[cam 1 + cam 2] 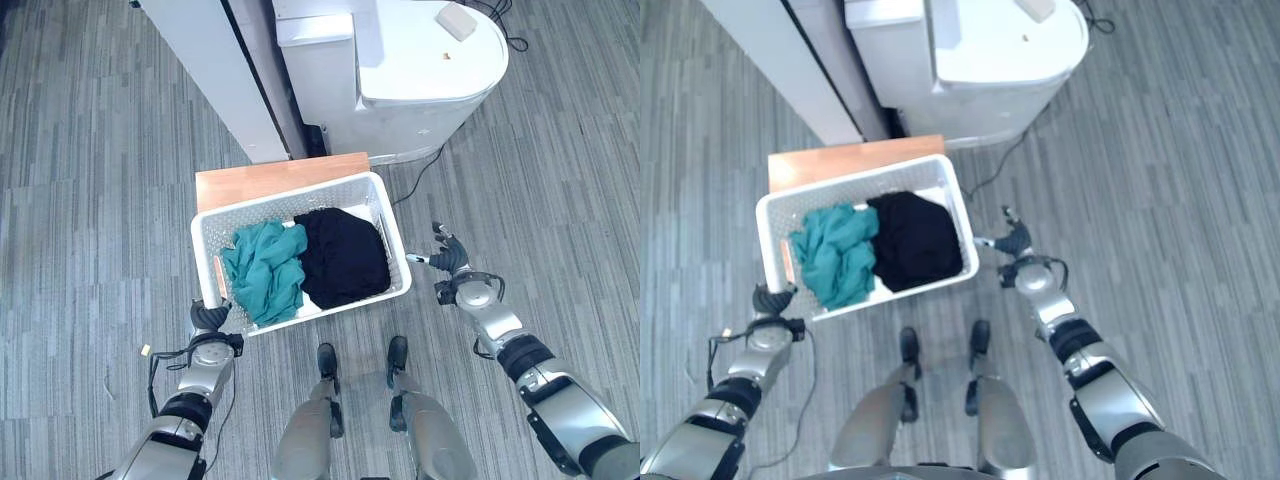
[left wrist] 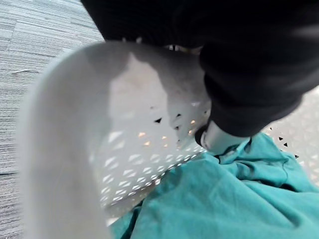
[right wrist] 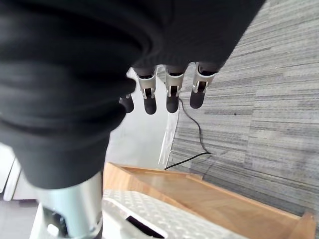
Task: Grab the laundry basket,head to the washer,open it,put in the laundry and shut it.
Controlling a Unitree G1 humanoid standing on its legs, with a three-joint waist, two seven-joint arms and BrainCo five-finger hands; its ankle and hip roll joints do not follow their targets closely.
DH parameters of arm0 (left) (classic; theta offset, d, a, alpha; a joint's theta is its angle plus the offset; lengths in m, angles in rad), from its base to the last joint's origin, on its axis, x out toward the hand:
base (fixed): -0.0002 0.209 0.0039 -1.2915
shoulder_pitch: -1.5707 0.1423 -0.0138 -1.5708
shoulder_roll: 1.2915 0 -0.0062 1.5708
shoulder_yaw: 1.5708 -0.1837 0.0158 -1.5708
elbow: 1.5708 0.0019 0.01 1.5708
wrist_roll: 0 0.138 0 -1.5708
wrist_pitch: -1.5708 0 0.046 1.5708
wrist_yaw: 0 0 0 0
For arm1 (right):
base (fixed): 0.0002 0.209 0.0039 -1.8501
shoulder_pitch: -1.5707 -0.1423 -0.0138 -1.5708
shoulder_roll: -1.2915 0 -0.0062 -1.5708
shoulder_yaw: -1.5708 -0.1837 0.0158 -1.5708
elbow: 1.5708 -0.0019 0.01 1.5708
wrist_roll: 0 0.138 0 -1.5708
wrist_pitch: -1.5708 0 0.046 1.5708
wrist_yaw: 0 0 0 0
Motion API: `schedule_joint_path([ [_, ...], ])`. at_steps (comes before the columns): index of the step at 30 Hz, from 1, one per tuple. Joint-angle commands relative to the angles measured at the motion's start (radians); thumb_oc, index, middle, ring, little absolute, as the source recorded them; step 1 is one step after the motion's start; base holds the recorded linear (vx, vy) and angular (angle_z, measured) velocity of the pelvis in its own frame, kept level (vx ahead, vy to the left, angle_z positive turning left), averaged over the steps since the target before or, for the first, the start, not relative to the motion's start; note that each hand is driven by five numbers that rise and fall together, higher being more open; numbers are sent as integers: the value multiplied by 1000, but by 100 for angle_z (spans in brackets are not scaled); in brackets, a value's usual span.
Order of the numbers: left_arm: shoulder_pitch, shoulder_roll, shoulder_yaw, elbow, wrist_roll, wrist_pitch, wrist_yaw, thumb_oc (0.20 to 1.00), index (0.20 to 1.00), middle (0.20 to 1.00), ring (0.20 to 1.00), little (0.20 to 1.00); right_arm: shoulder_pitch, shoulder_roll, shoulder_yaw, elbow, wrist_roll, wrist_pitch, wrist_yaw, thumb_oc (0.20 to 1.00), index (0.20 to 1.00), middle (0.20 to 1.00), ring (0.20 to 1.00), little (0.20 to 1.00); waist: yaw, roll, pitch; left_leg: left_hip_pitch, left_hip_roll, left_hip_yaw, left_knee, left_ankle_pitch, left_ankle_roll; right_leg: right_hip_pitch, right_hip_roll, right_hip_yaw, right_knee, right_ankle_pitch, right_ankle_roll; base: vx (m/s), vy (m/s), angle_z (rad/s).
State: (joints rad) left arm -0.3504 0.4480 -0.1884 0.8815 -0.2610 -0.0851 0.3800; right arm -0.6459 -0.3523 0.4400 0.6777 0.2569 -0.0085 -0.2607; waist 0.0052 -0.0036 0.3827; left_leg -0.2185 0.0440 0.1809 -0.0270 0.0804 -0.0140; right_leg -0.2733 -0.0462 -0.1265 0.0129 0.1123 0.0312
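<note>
Rigid perforated laundry basket [image 1: 398, 240] judged light; soft clothes [image 1: 265, 268] inside. Left robot hand [image 1: 209, 318] gripping rim. Right robot hand [image 1: 447, 258] spread, just beside opposite rim.

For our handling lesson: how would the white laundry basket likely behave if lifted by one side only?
The white laundry basket looks rigid, perforated plastic, so probably light. With just the left hand at its rim, it would likely tilt, and the teal cloth could slide.

White laundry basket [image 1: 398, 245] with teal cloth [image 1: 265, 270], black cloth [image 1: 343, 255], on wooden stand [image 1: 270, 178].
</note>
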Motion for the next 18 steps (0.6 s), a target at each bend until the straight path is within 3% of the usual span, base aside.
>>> schedule_joint_path([
  [1, 1, 42, 18, -26, 10, -35, 6, 200, 200, 200, 200, 200, -47, 33, 4, -36, 22, -58, -8, 1000, 1000, 1000, 1000, 1000, 16, -66, -52, -49, -50, -16, 75, -76, -7, -25, -66, 51, 11, -38, 100, 0, 0, 0],
  [7, -6, 35, 16, -43, 19, -31, 15, 200, 200, 200, 200, 200, -37, 37, 51, -68, -53, -43, 9, 1000, 1000, 1000, 1000, 1000, 16, -74, -53, -48, -49, -17, 77, -79, -5, -25, -66, 50, 14, -40, 100, 0, 0, 0],
  [18, -37, -9, -17, -109, -1, -48, 41, 200, 200, 200, 200, 200, 18, 119, 88, 84, -123, -19, -4, 1000, 1000, 1000, 1000, 1000, 27, -57, -28, -66, -55, -28, 85, -71, -3, -39, -71, 43, 25, -41, 96, -4, -3, 0],
])
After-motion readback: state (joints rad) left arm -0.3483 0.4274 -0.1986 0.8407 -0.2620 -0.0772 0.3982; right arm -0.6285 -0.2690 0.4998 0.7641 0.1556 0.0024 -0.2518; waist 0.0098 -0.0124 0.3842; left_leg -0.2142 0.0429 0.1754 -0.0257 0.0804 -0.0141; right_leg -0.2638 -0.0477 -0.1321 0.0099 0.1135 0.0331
